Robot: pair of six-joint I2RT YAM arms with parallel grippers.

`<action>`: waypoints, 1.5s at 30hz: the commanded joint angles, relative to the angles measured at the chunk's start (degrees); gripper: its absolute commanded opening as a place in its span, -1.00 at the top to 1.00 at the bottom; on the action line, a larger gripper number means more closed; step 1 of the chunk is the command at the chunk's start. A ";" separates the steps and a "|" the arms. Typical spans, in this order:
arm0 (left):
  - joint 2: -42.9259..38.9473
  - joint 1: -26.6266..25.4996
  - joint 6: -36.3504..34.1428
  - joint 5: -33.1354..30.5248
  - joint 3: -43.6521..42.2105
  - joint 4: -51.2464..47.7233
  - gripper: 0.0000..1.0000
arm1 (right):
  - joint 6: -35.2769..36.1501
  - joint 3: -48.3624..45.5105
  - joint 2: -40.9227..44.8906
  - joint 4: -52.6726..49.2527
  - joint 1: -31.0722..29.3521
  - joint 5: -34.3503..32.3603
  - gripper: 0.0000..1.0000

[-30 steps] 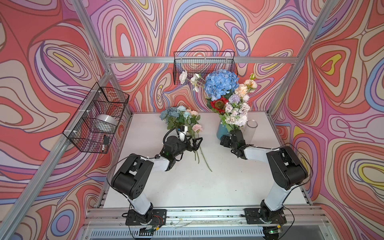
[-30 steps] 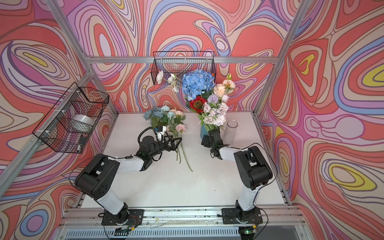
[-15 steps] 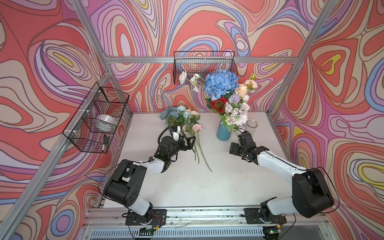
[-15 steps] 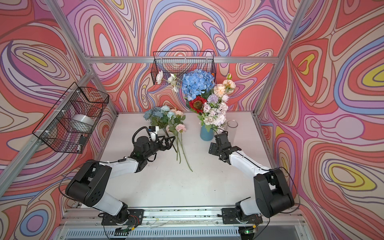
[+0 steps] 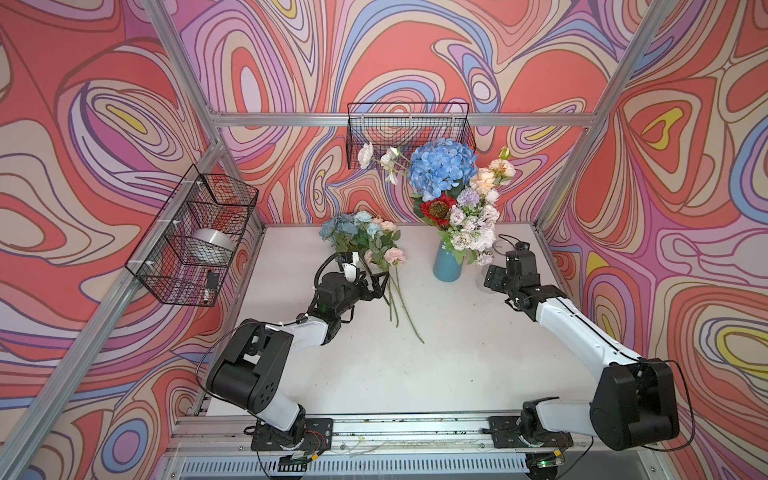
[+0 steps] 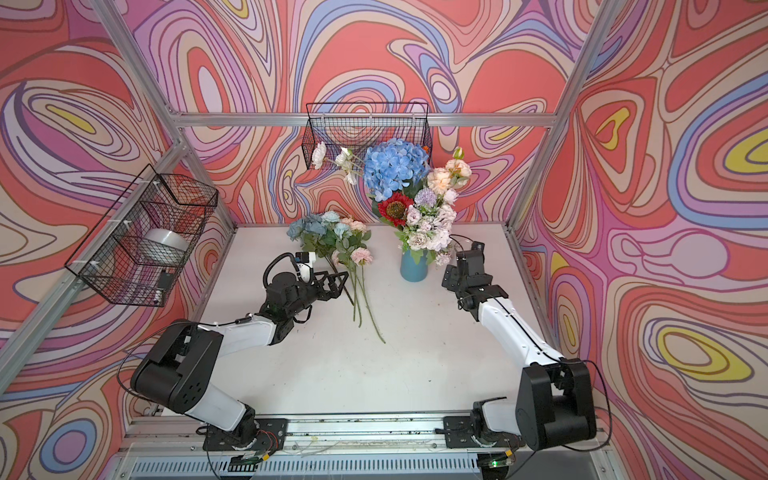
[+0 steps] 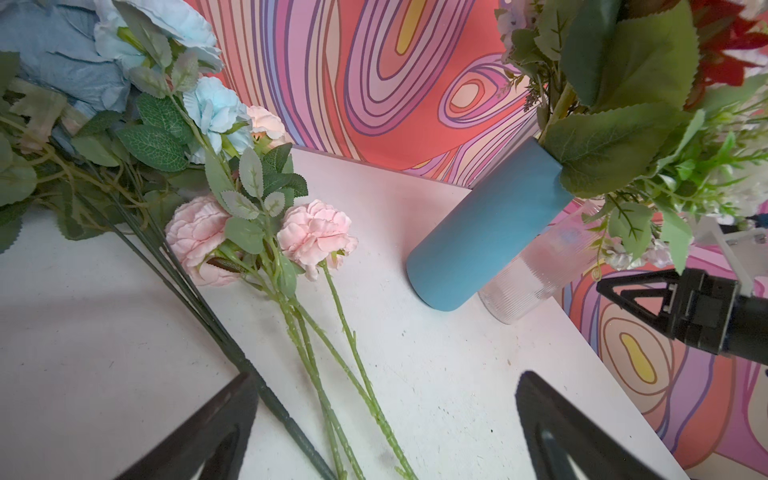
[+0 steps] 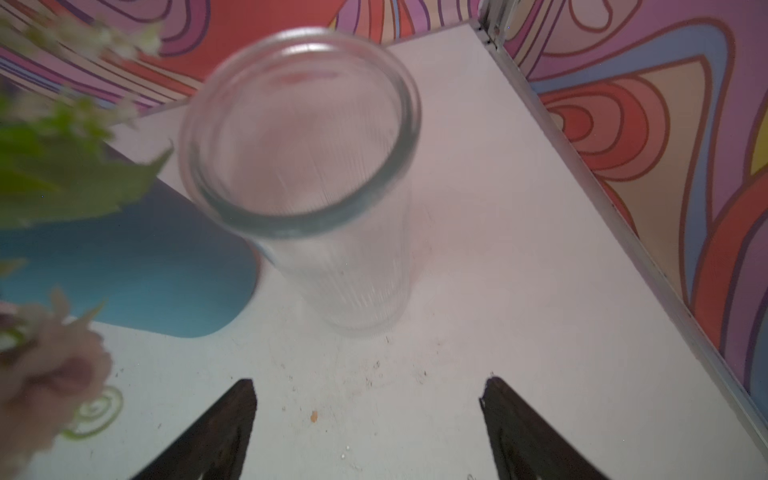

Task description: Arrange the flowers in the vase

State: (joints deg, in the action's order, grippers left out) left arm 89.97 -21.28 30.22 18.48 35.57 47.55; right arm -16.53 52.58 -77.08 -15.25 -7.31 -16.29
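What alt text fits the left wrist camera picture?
The open left tool hovers over the stems of pink blossoms and blue roses lying on the white table. Behind stand a blue vase holding leafy flowers and a clear ribbed glass.

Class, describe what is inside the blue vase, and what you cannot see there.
In the blue vase stand a blue hydrangea, a red sunflower and pale blossoms. Its mouth is covered by leaves, and its opaque wall hides the stems.
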 commanded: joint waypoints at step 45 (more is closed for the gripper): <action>-3.02 8.03 9.09 -2.62 -8.23 10.48 -1.00 | 12.66 -9.42 0.58 32.01 6.70 4.42 0.81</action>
State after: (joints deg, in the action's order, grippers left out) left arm 87.85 -13.50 38.22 16.67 27.75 55.13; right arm -3.90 42.54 -81.95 18.65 -0.67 -12.38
